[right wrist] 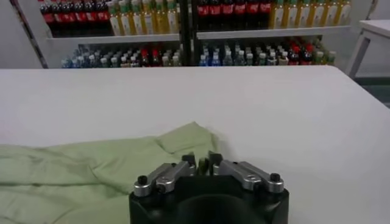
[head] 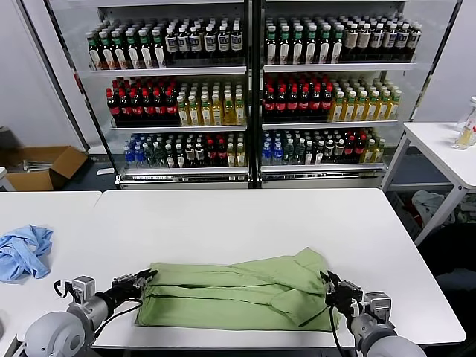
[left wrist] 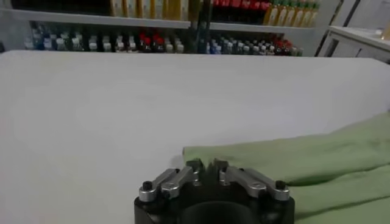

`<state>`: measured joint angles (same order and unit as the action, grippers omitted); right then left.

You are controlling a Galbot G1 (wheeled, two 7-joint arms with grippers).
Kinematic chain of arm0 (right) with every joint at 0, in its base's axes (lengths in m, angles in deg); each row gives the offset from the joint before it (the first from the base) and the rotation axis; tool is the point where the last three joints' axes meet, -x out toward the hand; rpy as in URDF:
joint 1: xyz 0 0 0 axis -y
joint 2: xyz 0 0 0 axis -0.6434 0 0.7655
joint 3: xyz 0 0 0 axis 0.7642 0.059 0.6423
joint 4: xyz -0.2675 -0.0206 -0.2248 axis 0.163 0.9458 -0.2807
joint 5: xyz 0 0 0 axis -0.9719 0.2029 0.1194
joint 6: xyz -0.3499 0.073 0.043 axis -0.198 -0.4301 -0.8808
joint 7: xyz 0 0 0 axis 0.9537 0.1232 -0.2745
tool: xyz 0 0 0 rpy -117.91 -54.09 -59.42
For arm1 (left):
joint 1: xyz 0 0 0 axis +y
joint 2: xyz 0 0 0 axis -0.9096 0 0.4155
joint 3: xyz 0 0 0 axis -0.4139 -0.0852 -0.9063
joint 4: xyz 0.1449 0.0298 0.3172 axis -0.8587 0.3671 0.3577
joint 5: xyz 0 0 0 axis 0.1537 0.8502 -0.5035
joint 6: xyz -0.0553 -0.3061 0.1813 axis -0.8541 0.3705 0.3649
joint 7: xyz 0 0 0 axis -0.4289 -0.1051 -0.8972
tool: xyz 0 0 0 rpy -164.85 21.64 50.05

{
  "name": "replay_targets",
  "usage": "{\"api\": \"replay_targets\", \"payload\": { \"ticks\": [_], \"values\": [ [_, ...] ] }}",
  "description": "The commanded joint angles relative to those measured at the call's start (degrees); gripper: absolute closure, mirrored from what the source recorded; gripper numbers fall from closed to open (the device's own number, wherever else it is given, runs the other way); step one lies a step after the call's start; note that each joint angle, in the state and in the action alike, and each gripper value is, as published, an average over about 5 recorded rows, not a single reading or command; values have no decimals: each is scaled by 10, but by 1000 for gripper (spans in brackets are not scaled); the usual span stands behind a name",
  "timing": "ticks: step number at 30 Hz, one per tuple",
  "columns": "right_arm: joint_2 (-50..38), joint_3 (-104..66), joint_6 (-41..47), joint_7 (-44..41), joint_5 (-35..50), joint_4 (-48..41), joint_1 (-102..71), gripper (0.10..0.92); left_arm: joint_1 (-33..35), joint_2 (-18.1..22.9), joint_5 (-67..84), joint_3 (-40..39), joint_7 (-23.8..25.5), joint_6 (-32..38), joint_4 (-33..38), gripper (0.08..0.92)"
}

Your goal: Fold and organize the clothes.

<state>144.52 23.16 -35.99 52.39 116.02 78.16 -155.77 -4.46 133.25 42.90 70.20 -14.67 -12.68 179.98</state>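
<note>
The clothes are a light green shirt lying in a long folded band across the front of the white table. My left gripper is at the shirt's left end, with its fingers a narrow gap apart. In the left wrist view the left gripper has its tips at the corner of the green fabric. My right gripper is at the shirt's right end. The right wrist view shows the right gripper slightly open with a strip of green fabric showing in the gap.
A crumpled blue cloth lies on the neighbouring table at the left. Shelves of bottles stand behind the table. Another white table is at the far right, and a cardboard box sits on the floor at the left.
</note>
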Motion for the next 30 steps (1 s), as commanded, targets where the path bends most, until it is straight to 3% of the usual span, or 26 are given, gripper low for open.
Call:
{"api": "replay_targets", "payload": {
  "ticks": [1, 9, 15, 18, 25, 30],
  "values": [
    [4, -22, -1, 1, -15, 21, -13, 637, 21, 4, -2, 29, -52, -4, 59, 671],
    [-5, -67, -1, -3, -19, 40, -16, 403, 68, 48, 11, -24, -246, 30, 128, 437],
    [-10, -67, -1, -8, -27, 35, -11, 243, 77, 88, 8, -59, -305, 47, 103, 265],
    [-8, -62, -1, -8, -32, 33, -10, 209, 70, 97, 10, -77, -312, 58, 89, 201],
    [-7, -67, -1, -9, -37, 31, -13, 203, 41, 112, 14, -100, -336, 67, 57, 177],
    [-7, -72, -1, -10, -44, 32, -18, 203, 40, 114, 14, -109, -347, 70, 56, 268]
  ]
}}
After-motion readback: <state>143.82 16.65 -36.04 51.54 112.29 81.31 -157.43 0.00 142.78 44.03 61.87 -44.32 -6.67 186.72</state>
